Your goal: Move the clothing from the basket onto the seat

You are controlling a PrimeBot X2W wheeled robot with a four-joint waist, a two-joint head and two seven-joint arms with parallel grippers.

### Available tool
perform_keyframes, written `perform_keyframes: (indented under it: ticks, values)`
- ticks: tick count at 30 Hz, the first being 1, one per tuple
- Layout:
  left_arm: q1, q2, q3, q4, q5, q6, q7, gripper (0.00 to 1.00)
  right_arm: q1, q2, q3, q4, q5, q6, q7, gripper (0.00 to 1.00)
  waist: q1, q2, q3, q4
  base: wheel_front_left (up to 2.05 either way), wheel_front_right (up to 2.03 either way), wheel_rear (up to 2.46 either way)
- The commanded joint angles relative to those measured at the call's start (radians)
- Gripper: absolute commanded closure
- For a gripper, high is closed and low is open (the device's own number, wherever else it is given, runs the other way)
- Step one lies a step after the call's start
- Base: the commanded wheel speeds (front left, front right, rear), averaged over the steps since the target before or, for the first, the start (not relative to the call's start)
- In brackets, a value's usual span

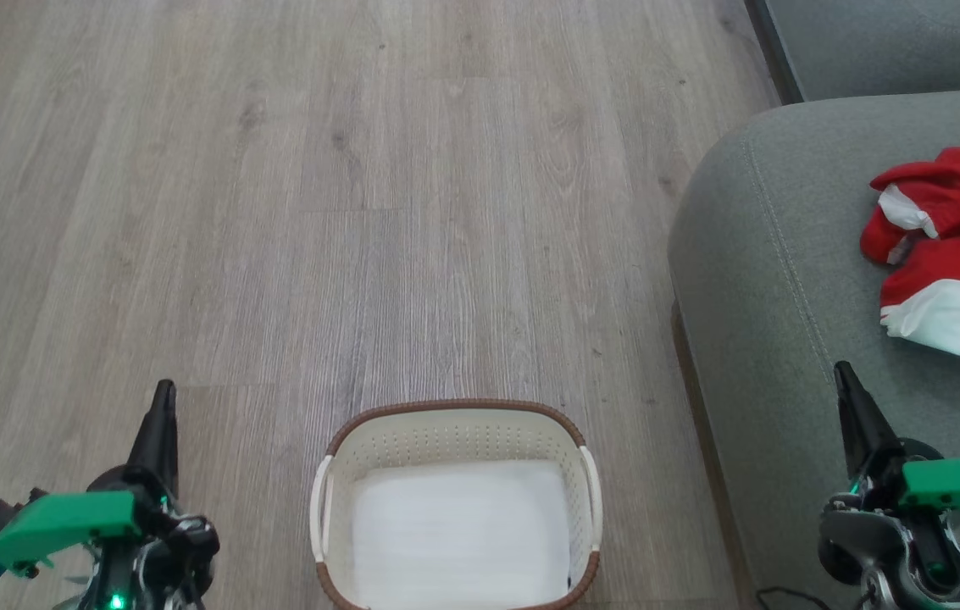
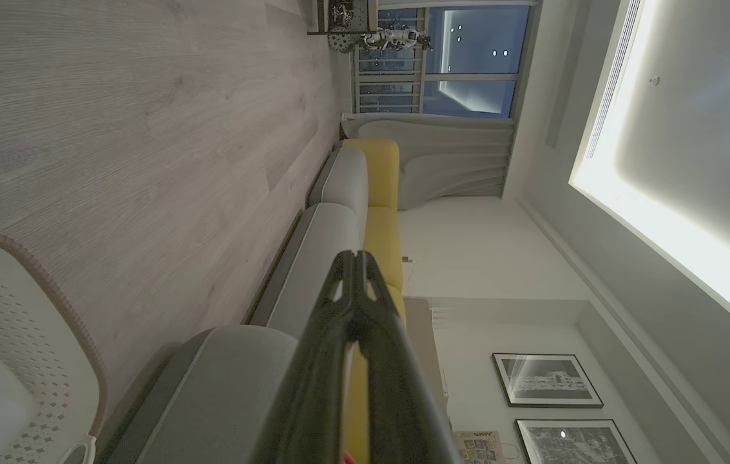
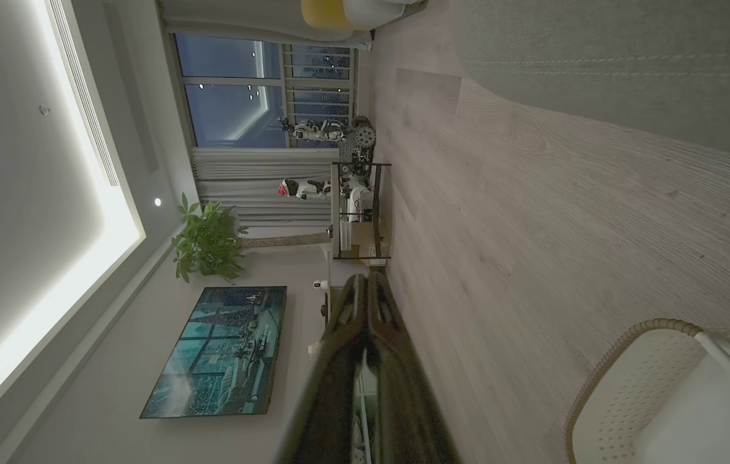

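The red and white clothing (image 1: 950, 246) lies crumpled on the grey-green seat (image 1: 776, 280) at the right. On the floor at bottom centre stands the cream basket (image 1: 456, 428) with its brown rim, and nothing red is inside it. My left gripper (image 1: 163, 391) is shut, low at the left of the basket, holding nothing. Over the seat's front edge my right gripper (image 1: 842, 369) is shut and empty, below the clothing. The left wrist view shows the shut fingertips (image 2: 355, 258) and the basket wall (image 2: 10, 303); the right wrist view shows its own fingertips (image 3: 365, 280) and the basket (image 3: 629, 361).
Grey wood floor (image 1: 319, 212) spreads wide ahead and to the left of the basket. A second sofa section (image 1: 895, 42) sits at the top right. A shelf unit (image 3: 358, 212) and a wall screen (image 3: 223, 351) stand far across the room.
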Motion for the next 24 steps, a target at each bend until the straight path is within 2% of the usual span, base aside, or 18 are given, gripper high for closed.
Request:
perform_keyframes:
  ticks: [1, 24]
  values:
    - [-0.048, 0.007, 0.037, -0.036, -0.002, -0.007, 0.008, 1.00, -0.048, 0.005, 0.017, -0.032, 0.001, 0.000, 0.009, 1.00, 0.0000, 0.0000, 0.000, 0.000, 0.00, 0.00, 0.00]
    - [-0.048, 0.007, 0.036, -0.036, -0.002, -0.007, 0.008, 1.00, -0.048, 0.006, 0.015, -0.032, -0.001, 0.000, 0.011, 1.00, 0.0000, 0.0000, 0.000, 0.000, 0.00, 0.00, 0.00]
